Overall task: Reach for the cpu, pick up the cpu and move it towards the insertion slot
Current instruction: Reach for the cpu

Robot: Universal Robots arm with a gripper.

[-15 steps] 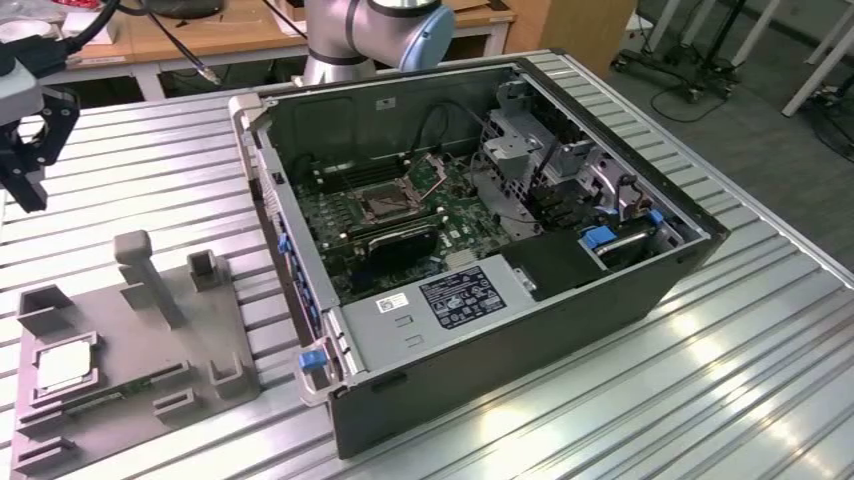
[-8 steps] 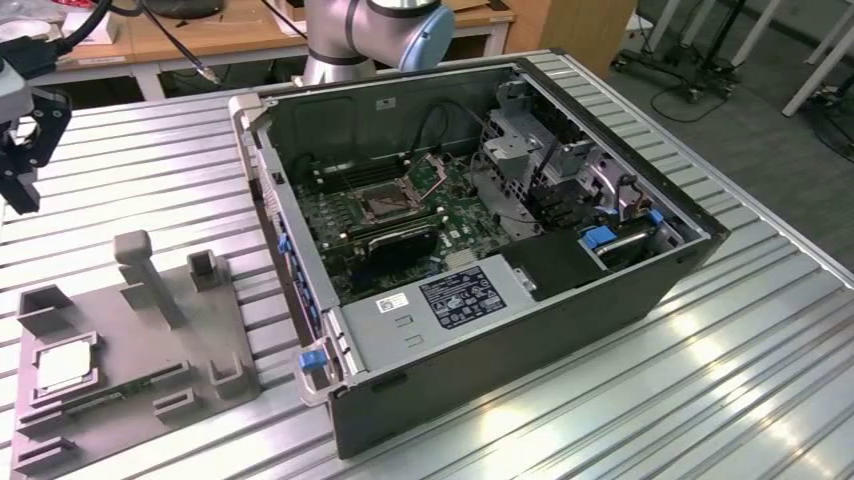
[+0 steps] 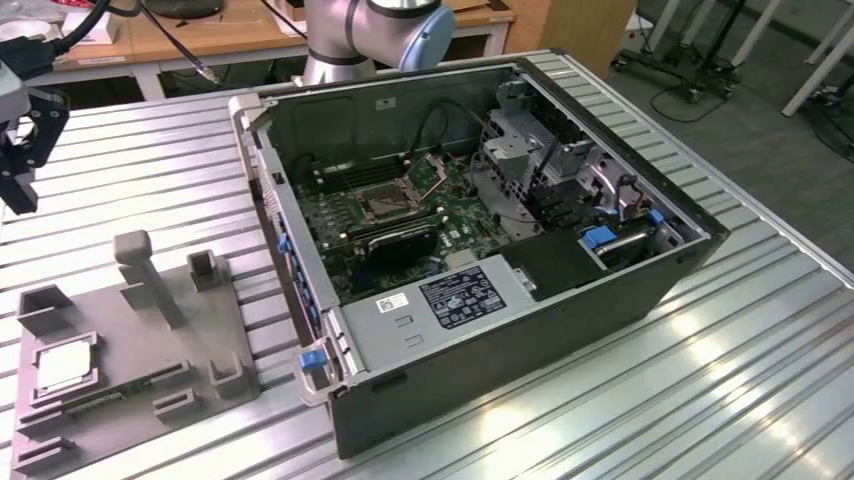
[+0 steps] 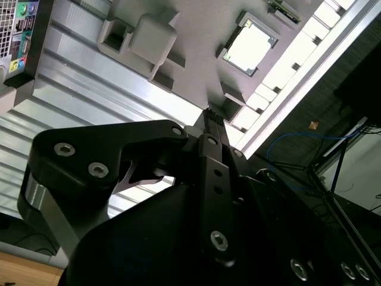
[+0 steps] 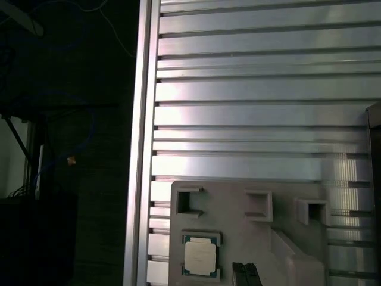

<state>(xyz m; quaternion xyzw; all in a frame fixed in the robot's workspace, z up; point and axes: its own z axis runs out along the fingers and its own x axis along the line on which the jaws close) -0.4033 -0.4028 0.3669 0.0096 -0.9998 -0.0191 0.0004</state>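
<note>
The cpu is a small pale square chip lying flat in a recess of the grey fixture tray, at the exterior view's lower left. Both wrist views look down on the cpu in its recess. My black gripper hangs above the ribbed table at the exterior view's far left, well apart from the chip, and nothing shows in its grasp. The insertion slot, a square socket with a dark centre and a thin metal frame, sits on the green board inside the open computer case.
Upright blocks rise from the fixture tray beside the chip. The case walls stand high around the board, with a drive cage and cables close to the socket. The table edge runs close to the tray, with dark floor beyond.
</note>
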